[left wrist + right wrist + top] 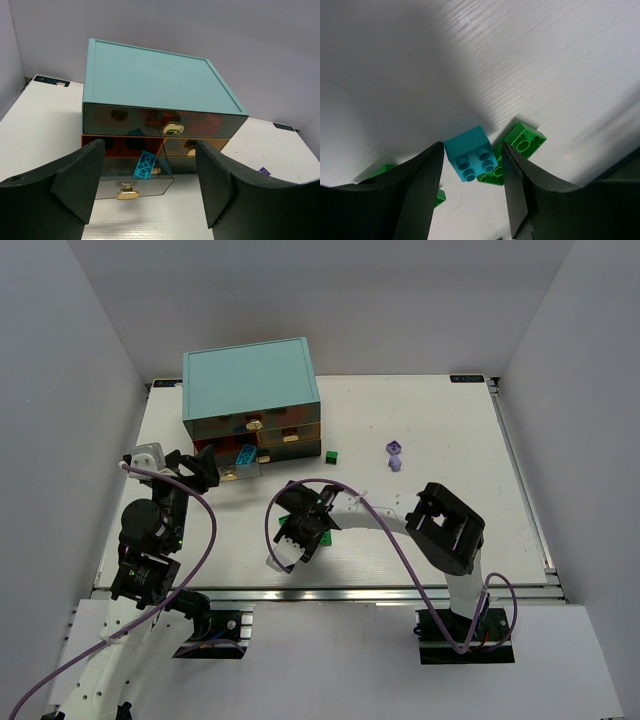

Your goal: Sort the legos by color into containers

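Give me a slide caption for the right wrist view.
Right gripper straddles a cyan brick beside green bricks on the white table.

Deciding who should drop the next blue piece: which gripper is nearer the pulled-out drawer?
Left. The left gripper faces the drawer just in front; the right gripper is farther off, down over a cyan brick.

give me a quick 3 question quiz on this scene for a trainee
1. True or false: the left gripper is shut.
2. The piece between the right gripper's fingers is: a) red, b) cyan, c) lavender.
3. What colour is the lone brick on the table just right of the cabinet front?
Key: 1 false, its jaws stand wide open. 2 b. 3 green.
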Robot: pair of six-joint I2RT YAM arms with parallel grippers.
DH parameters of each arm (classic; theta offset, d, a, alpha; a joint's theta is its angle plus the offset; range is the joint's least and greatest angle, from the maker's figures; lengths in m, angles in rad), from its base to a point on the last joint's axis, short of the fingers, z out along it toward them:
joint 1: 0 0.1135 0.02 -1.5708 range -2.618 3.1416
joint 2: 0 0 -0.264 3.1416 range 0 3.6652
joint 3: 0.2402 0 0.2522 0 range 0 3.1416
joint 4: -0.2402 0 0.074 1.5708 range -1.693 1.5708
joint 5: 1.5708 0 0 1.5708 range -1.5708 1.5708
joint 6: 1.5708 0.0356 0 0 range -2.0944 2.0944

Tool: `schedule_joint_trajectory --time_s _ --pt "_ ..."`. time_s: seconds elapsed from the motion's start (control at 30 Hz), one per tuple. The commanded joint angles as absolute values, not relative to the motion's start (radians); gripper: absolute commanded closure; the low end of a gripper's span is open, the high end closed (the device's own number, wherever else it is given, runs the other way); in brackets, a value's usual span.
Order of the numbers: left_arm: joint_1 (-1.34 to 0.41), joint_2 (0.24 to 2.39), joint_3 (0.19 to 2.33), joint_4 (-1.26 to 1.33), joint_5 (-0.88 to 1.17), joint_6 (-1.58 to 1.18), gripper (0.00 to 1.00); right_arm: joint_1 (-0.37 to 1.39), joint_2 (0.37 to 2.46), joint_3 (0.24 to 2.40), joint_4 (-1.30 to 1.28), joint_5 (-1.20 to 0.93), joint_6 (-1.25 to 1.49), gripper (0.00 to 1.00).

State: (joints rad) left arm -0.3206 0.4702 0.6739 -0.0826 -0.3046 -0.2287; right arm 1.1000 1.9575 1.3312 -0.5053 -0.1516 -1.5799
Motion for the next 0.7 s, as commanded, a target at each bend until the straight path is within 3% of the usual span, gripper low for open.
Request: schedule_joint_trajectory --time_s 0.0,0.17,0.27,0.4,0.67 --pt "-0.319 0.469 0.669 -0.091 -0.316 -0.225 0.18 1.101 1.999 1.327 -0.548 -0.123 -1.614 0.44" --pt "-0.319 0.462 0.666 -0.092 -0.327 -0.224 0.18 1.1 2.005 1.321 -0.548 -0.097 -1.624 0.45" --pt "-0.319 0.457 0.666 -0.089 -0.33 -0.224 0.17 1.103 2.006 1.318 -0.552 -0.089 -1.626 0.52" --pt "-0.319 0.456 0.664 -0.089 -0.334 -0.224 0.17 1.101 1.997 1.301 -0.563 -0.077 -1.626 0.71" --pt "-0.319 0.416 0.652 -0.081 -0.442 -0.245 0.18 1.141 1.879 1.334 -0.577 -0.169 -1.461 0.88"
